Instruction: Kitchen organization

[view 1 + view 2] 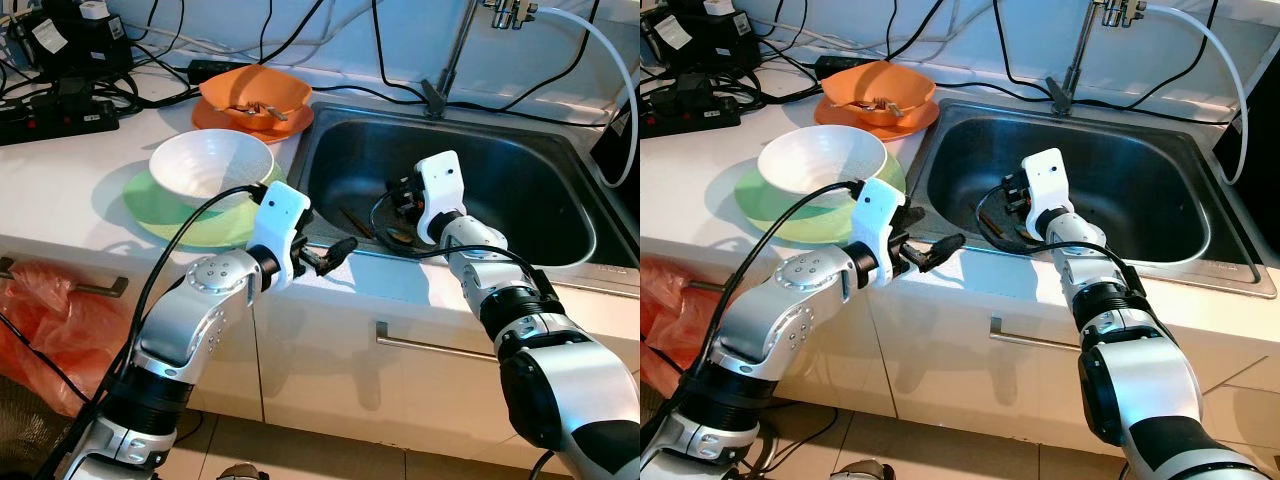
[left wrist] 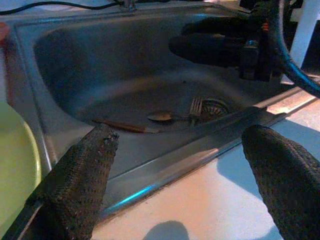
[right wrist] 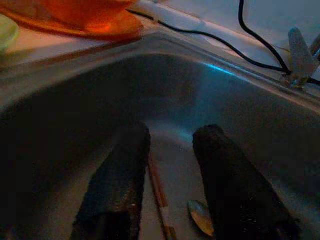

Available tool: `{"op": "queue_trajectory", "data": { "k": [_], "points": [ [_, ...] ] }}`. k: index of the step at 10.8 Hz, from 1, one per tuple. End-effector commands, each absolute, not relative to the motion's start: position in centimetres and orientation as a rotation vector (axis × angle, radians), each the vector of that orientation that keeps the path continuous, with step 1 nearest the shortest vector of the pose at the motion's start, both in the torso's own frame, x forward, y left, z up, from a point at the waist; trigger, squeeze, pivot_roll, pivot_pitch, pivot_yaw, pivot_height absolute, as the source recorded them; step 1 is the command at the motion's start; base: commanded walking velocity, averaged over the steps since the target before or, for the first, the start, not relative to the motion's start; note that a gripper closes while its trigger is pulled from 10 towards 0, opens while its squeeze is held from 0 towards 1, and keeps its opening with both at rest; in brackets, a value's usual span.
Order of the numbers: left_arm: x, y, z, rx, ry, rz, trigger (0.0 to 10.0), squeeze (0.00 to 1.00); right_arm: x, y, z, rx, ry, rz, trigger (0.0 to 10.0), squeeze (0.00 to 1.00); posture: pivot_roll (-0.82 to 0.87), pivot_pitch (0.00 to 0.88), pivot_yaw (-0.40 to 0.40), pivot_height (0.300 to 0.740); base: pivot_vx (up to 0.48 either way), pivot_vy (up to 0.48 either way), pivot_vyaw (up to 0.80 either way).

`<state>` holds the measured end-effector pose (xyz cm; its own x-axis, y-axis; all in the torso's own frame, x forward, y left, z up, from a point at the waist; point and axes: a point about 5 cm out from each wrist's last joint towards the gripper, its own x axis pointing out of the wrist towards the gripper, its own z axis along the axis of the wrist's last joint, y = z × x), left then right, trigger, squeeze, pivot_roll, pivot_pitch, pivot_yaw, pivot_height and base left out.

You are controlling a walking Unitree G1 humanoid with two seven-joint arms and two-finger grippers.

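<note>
Your right gripper (image 3: pixel 167 185) is down inside the steel sink (image 1: pixel 520 170), fingers spread and holding nothing. Between those fingers on the sink floor lies a thin chopstick (image 3: pixel 159 196), and just beside the lower part of one finger rests a spoon (image 3: pixel 201 217). From your left gripper's side the same spoon (image 2: pixel 162 116) lies next to a fork (image 2: pixel 196 106) at the drain (image 2: pixel 214 106).

Your left gripper (image 1: pixel 330 255) hangs over the counter edge (image 1: pixel 400 280) just in front of the sink's near rim, fingers wide apart and empty.

Behind that gripper, a white bowl (image 1: pixel 210 165) sits on a green plate (image 1: pixel 150 205); whether anything is in it you cannot tell. Farther back, an orange bowl (image 1: pixel 255 92) stands on an orange plate (image 1: pixel 215 118) and holds some utensils, too small to identify.
</note>
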<state>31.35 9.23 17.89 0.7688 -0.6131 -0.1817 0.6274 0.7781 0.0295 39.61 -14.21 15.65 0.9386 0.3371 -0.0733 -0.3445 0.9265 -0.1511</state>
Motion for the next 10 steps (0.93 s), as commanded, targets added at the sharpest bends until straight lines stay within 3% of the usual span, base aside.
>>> {"op": "queue_trajectory", "data": {
  "k": [1, 2, 5, 6, 7, 8, 10],
  "points": [
    [32.0, 9.7, 20.0, 0.089, 0.046, -0.6, 10.0, 0.12, 40.0, -13.9, 17.1, -0.115, -0.013, 0.353, 10.0, 1.0, 0.16, 0.039, -0.039, 0.74, 0.0, 0.0, 0.0],
    [32.6, 10.5, 21.2, 0.067, -0.028, -0.502, 10.0, 0.0, 40.1, -13.8, 17.6, -0.085, -0.035, 0.352, 10.0, 1.0, 0.16, 0.038, -0.039, 0.74, 0.0, 0.0, 0.0],
    [33.5, 13.6, 23.1, 0.03, -0.145, -0.276, 10.0, 0.03, 39.9, -12.4, 18.2, 0.004, -0.076, 0.425, 10.0, 1.0, 0.15, 0.038, -0.043, 0.74, 0.0, 0.0, 0.0],
    [33.7, 14.3, 23.3, 0.095, -0.145, -0.26, 10.0, 0.05, 39.7, -11.7, 18.6, 0.041, -0.107, 0.472, 10.0, 0.83, 0.15, 0.038, -0.043, 0.74, 0.0, 0.0, 0.0],
    [34.1, 14.8, 23.0, 0.176, -0.09, -0.297, 10.0, 0.17, 39.4, -11.3, 19.1, 0.069, -0.135, 0.517, 10.0, 0.0, 0.15, 0.034, -0.041, 0.74, 0.0, 0.0, 0.0],
    [34.3, 15.2, 22.9, 0.226, -0.06, -0.313, 10.0, 0.17, 39.2, -11.2, 19.4, 0.086, -0.151, 0.532, 10.0, 0.0, 0.15, 0.034, -0.041, 0.74, 0.0, 0.0, 0.0],
    [34.6, 16.2, 23.1, 0.323, -0.036, -0.343, 10.0, 0.49, 38.8, -11.3, 19.6, 0.095, -0.159, 0.55, 10.0, 0.0, 0.15, 0.035, -0.04, 0.74, 0.0, 0.0, 0.0]
  ]
}}
